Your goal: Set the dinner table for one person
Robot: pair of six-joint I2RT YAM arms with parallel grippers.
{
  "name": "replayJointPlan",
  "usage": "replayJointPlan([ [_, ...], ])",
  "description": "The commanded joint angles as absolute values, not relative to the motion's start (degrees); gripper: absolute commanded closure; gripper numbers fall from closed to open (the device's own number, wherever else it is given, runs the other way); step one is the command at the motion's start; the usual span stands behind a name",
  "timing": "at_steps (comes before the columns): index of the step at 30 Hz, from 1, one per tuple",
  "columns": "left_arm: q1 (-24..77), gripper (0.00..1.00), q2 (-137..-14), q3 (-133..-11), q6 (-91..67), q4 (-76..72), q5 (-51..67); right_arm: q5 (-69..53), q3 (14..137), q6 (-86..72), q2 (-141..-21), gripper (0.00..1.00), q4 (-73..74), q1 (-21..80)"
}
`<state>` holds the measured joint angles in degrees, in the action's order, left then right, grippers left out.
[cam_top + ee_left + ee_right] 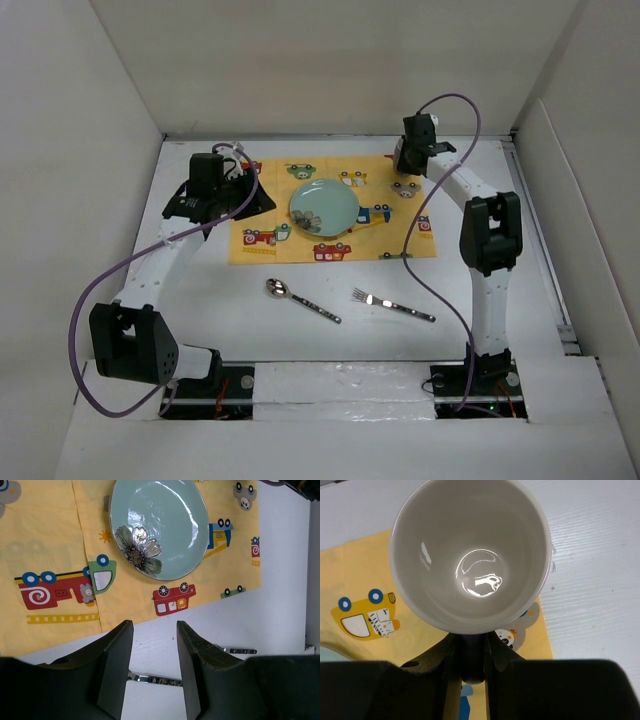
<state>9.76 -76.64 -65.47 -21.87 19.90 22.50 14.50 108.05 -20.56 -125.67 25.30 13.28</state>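
A yellow placemat (270, 215) printed with cartoon cars lies on the white dinner table (330, 350). On it sits a pale green plate (323, 207) with a flower pattern (140, 550). A spoon (300, 298) and a fork (392, 304) lie on the bare table in front of the mat. My left gripper (252, 195) hovers at the mat's left edge, open and empty (154, 625). My right gripper (410, 155) is shut (470, 642) on the handle of a white cup (470, 555), held upright over the mat's far right corner.
White walls close in the table at the back and on both sides. Purple cables loop from both arms. In the left wrist view, the spoon's handle (152, 680) shows between the fingers and the fork's handle (240, 651) to the right.
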Motion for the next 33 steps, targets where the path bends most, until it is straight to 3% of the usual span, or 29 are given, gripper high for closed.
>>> replayJointPlan([
  [1,9.76,0.62,-75.23,-66.36,-20.83,18.19,23.47,18.98,108.81,-19.25,-125.60,0.82,21.36,14.59],
  [4,9.76,0.60,-75.50,-66.88,-20.66,18.54,23.20,19.25,106.88,-19.95,-124.37,0.66,21.45,15.11],
  [10,9.76,0.58,-75.85,-70.39,-19.87,20.30,21.71,18.90,103.63,-22.85,-115.61,0.44,22.76,15.12],
  [15,9.76,0.58,-77.17,-75.23,-17.93,22.85,19.51,15.04,93.80,-26.80,-102.24,0.39,23.82,16.34],
  [16,9.76,0.58,-76.99,-75.50,-17.84,22.85,19.25,13.55,90.82,-27.07,-99.69,0.41,22.95,17.13],
  [18,9.76,0.60,-76.73,-75.85,-17.93,22.94,18.46,10.21,80.80,-26.29,-91.70,0.57,20.22,21.16],
  [19,9.76,0.63,-75.95,-75.85,-17.93,22.94,18.11,7.76,77.55,-25.50,-89.41,0.83,19.61,23.10],
  [20,9.76,0.75,-75.68,-75.68,-17.93,22.85,17.50,7.04,71.78,-25.05,-85.38,0.99,19.69,25.38],
  [21,9.76,0.98,-74.80,-75.24,-17.93,22.50,16.27,6.77,66.67,-24.87,-81.86,1.00,20.12,30.79],
  [25,9.76,1.00,-71.91,-73.74,-19.42,22.41,13.81,4.48,59.17,-24.87,-77.53,1.00,19.52,45.50],
  [26,9.76,1.00,-71.20,-73.39,-19.77,22.59,13.45,4.22,57.76,-25.31,-77.17,0.93,18.99,47.88],
  [27,9.76,0.98,-70.76,-73.30,-20.12,22.94,13.01,3.78,55.74,-25.92,-77.60,0.80,18.81,49.55],
  [28,9.76,0.90,-69.71,-73.47,-20.65,23.20,13.62,3.95,55.11,-25.93,-78.13,0.53,18.72,52.35],
  [29,9.76,0.77,-69.35,-73.82,-20.92,23.73,14.06,4.13,54.85,-25.58,-78.74,0.44,18.89,53.60],
  [31,9.76,0.67,-67.77,-73.83,-21.35,23.56,16.17,2.65,55.37,-23.82,-81.37,0.32,18.72,55.54],
  [33,9.76,0.61,-67.33,-74.18,-21.62,23.73,16.70,1.50,56.16,-21.99,-83.83,0.31,17.58,57.56],
])
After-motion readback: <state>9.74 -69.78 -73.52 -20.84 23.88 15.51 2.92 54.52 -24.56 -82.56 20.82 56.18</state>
